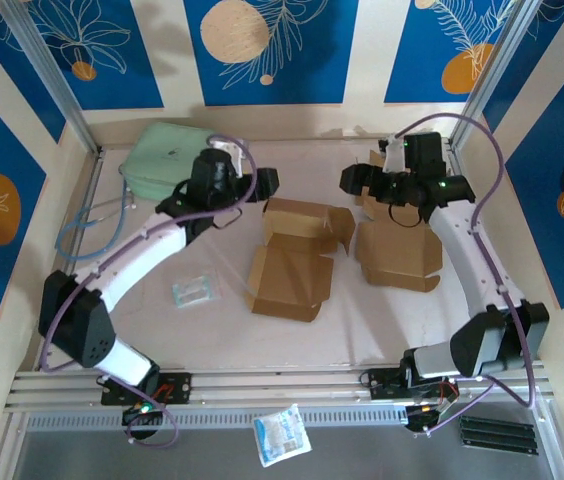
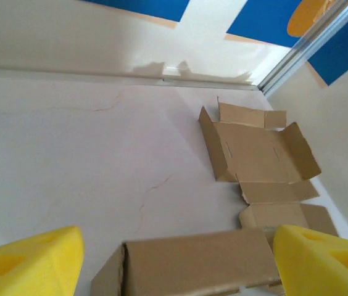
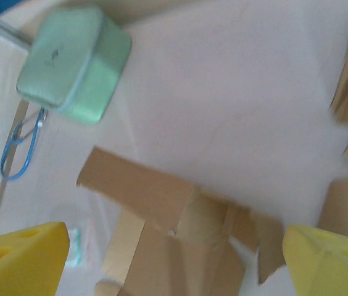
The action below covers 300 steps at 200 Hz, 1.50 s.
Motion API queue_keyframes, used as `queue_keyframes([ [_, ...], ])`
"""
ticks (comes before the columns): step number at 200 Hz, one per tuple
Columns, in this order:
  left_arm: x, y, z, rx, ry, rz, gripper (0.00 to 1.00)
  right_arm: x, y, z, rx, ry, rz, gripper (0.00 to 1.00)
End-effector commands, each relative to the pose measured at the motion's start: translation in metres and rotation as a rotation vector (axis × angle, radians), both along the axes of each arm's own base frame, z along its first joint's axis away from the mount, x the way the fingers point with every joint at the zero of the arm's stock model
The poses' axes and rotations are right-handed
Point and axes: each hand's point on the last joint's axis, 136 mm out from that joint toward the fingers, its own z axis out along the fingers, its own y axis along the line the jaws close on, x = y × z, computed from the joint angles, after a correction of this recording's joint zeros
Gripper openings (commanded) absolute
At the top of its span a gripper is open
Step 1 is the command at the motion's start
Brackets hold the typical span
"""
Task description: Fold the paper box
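Half-folded brown cardboard paper box (image 1: 292, 275) looks light, stiff (flaps likely springy); pinch a flap edge. Left gripper (image 1: 267, 183), right gripper (image 1: 350, 181) both spread, empty.

In the overhead view the left arm (image 1: 147, 255) and right arm (image 1: 462, 250) are each wearing smooth white shells over curved links, with chunky black joint housings sitting at seven and five o'clock. A thin purple cable (image 1: 502, 200) is running along each arm. Small green lights (image 1: 443, 183) are glowing on the black electronics. The left gripper (image 1: 268, 183) and right gripper (image 1: 346, 180) are showing black bodies, and their fingers (image 2: 29, 262) are carrying bright yellow wedge-shaped foam pads with shallow hollows.
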Motion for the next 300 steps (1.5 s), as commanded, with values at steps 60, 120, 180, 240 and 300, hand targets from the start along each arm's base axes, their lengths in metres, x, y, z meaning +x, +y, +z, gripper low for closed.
queue_keyframes([
  [60, 0.000, -0.033, -0.091, -0.097, 0.436, -0.172, 0.78, -0.033, 0.049, -0.040, 0.045, 0.217, -0.039, 0.80],
  [120, 0.002, -0.030, -0.105, -0.152, 0.461, -0.150, 0.56, -0.010, 0.058, -0.074, 0.046, 0.295, -0.140, 0.76],
  [180, -0.003, -0.033, -0.105, -0.194, 0.482, -0.168, 0.53, 0.003, 0.075, -0.096, 0.071, 0.321, -0.120, 0.66],
  [240, -0.002, -0.038, -0.107, -0.230, 0.491, -0.172, 0.51, 0.000, 0.074, -0.104, 0.043, 0.326, -0.141, 0.59],
  [300, 0.003, -0.033, -0.115, -0.190, 0.496, -0.145, 0.50, -0.042, 0.056, -0.096, -0.162, 0.225, -0.151, 0.68],
])
